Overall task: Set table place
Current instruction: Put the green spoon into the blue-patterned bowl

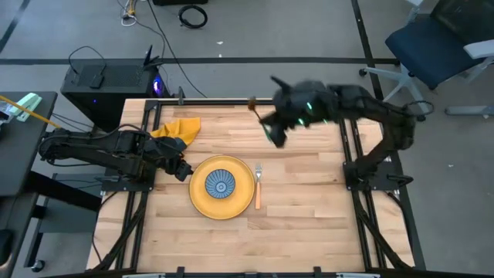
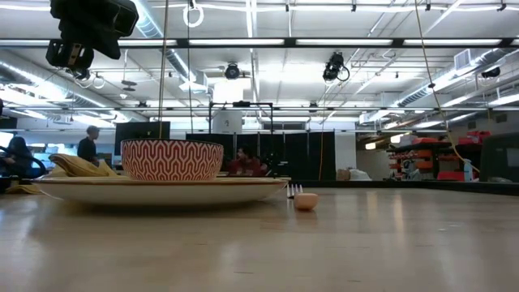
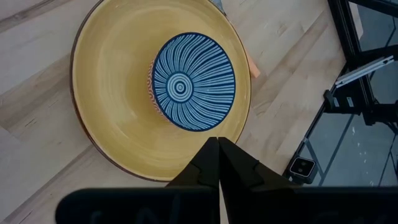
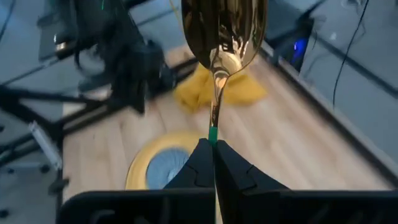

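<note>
The right claw (image 4: 213, 155) pinches a gold spoon (image 4: 224, 31) (green handle) above the tabletop (image 1: 309, 224). The left claw (image 3: 218, 155), pressed together, hovers beside the yellow plate (image 1: 199, 202) holding the bowl (image 1: 221, 185).

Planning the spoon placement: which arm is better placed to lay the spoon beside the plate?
Right. The right gripper is shut on the spoon, raised above the table. The left gripper is shut and empty, beside the plate.
</note>
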You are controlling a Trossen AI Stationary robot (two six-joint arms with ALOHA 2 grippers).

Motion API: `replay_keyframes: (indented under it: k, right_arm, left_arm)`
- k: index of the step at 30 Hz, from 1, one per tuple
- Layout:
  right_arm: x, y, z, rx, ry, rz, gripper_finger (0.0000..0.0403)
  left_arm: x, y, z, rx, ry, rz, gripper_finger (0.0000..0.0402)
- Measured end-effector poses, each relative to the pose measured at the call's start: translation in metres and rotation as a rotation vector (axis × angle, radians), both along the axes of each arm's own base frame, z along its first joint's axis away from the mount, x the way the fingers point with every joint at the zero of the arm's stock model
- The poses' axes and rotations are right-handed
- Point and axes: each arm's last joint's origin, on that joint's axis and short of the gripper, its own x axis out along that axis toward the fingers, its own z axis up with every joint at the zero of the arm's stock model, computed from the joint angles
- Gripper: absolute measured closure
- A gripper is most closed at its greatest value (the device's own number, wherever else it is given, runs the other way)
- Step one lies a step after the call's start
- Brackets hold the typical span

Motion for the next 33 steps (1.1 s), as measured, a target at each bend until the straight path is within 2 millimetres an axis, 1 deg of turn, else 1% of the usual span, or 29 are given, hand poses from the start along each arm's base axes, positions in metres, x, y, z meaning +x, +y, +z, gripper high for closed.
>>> replay_keyframes:
  k: [2, 4, 7, 9, 13, 15, 19, 22, 24, 26, 28, 31, 33]
  right_arm:
    - [0.016, -0.015, 0.005, -0.011, -0.02, 0.011, 0.0403]
    - [0.034, -0.027, 0.002, -0.012, -0.016, 0.037, 0.0401]
    - [0.066, -0.035, -0.018, 0.02, 0.046, 0.099, 0.0401]
    - [0.085, -0.035, -0.04, 0.048, 0.128, 0.151, 0.0401]
    - [0.111, -0.029, -0.087, 0.079, 0.336, 0.221, 0.0401]
    - [0.122, -0.022, -0.106, 0.087, 0.397, 0.243, 0.0401]
    - [0.145, 0.006, -0.135, 0.126, 0.442, 0.335, 0.0401]
    - [0.159, 0.026, -0.163, 0.169, 0.498, 0.408, 0.0401]
    - [0.166, 0.033, -0.181, 0.195, 0.551, 0.421, 0.0402]
    - [0.171, 0.034, -0.194, 0.242, 0.579, 0.407, 0.0402]
    - [0.175, 0.033, -0.202, 0.282, 0.589, 0.392, 0.0402]
    - [0.179, 0.029, -0.209, 0.312, 0.599, 0.362, 0.0402]
    - [0.179, 0.023, -0.211, 0.356, 0.604, 0.329, 0.0402]
  left_arm:
    - [0.0, 0.0, 0.0, 0.0, 0.0, 0.0, 0.0392]
    - [0.0, 0.0, 0.0, 0.0, 0.0, 0.0, 0.0392]
    - [0.0, 0.0, 0.0, 0.0, 0.0, 0.0, 0.0392]
    - [0.0, 0.0, 0.0, 0.0, 0.0, -0.001, 0.0392]
    - [0.0, 0.0, 0.0, 0.0, 0.0, 0.0, 0.0392]
    - [0.0, 0.0, 0.0, 0.0, 0.0, 0.0, 0.0392]
    - [0.0, 0.0, 0.0, 0.0, 0.0, 0.0, 0.0392]
    - [0.0, 0.0, 0.0, 0.0, 0.0, 0.0, 0.0392]
    - [0.0, 0.0, 0.0, 0.0, -0.001, -0.001, 0.0392]
    - [0.0, 0.0, 0.0, 0.0, -0.001, 0.0, 0.0392]
    - [0.0, 0.0, 0.0, 0.0, -0.002, 0.0, 0.0392]
    - [0.0, 0.0, 0.0, 0.0, -0.003, -0.001, 0.0392]
    - [0.0, 0.0, 0.0, 0.0, -0.003, 0.0, 0.0392]
